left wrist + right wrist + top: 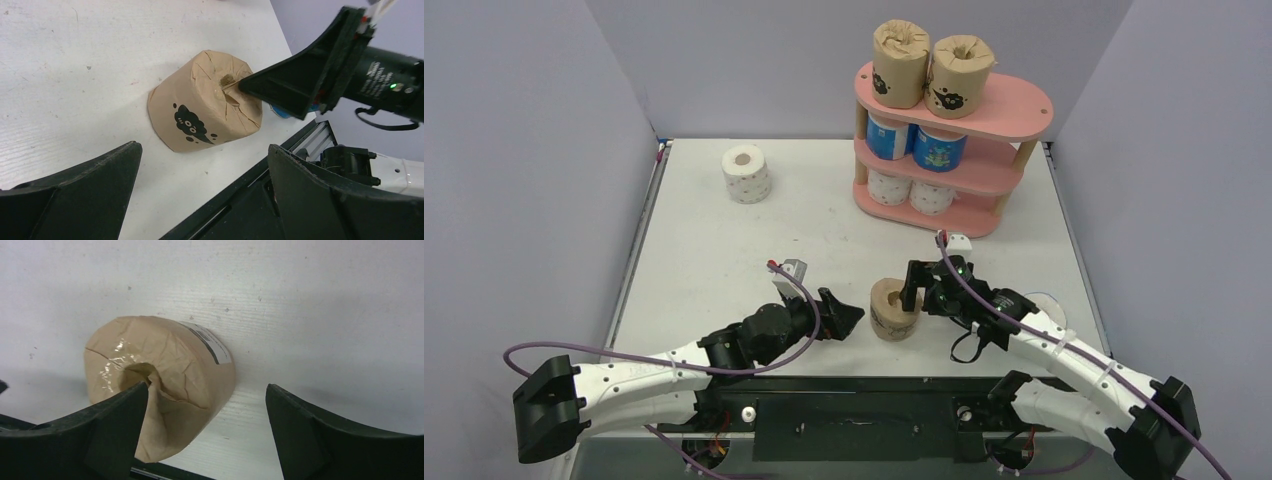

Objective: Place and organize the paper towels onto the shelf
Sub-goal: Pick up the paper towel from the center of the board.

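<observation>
Brown roll [894, 312] stands at the table's 6 o'clock. Left gripper [848, 316] is spread at its 9, right gripper [917, 287] spread at its 3 with one fingertip [270, 82] on the core hole, nothing pinched. Closing off-centre like that could tip it. Shelf [1014, 110] at 1 o'clock: the free top slot is beside two standing rolls [900, 65], easy to knock.

Lighting is bright, even and diffuse, from above. The white desk [724, 260] reads pale, its grain visible in the wrist views. A soft, short shadow lies beside the brown paper-wrapped roll [180, 365]; glossy glare marks its top in the right wrist view. The overhead view is sharp.
</observation>
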You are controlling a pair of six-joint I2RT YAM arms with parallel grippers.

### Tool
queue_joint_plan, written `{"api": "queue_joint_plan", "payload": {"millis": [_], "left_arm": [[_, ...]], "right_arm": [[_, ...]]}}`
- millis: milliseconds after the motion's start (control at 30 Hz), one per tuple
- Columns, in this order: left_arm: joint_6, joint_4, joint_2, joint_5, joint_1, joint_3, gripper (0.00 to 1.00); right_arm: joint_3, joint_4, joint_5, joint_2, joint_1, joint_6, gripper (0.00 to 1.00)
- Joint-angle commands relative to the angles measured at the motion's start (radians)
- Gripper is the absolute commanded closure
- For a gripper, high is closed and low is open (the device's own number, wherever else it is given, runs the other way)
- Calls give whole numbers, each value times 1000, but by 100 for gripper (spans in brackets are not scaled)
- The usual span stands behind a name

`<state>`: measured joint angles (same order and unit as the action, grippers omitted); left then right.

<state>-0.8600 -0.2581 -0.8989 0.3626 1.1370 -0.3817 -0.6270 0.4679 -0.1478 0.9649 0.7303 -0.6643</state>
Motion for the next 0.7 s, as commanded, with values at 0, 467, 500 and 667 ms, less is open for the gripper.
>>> {"api": "queue_joint_plan", "payload": {"millis": [0,467,500,667], "left_arm": [[29,-38,12,-1,0,-34,3],[40,-29,42,11,0,-35,3],[37,-33,40,10,0,-33,3],[28,-43,31,4,0,-28,3]], "right_arm": [[-130,92,17,-50,-17,35,17],[-47,58,81,-22,-29,26,20],[-37,53,85,-10,-29,27,20],[-15,12,83,37,-30,23,22]]}}
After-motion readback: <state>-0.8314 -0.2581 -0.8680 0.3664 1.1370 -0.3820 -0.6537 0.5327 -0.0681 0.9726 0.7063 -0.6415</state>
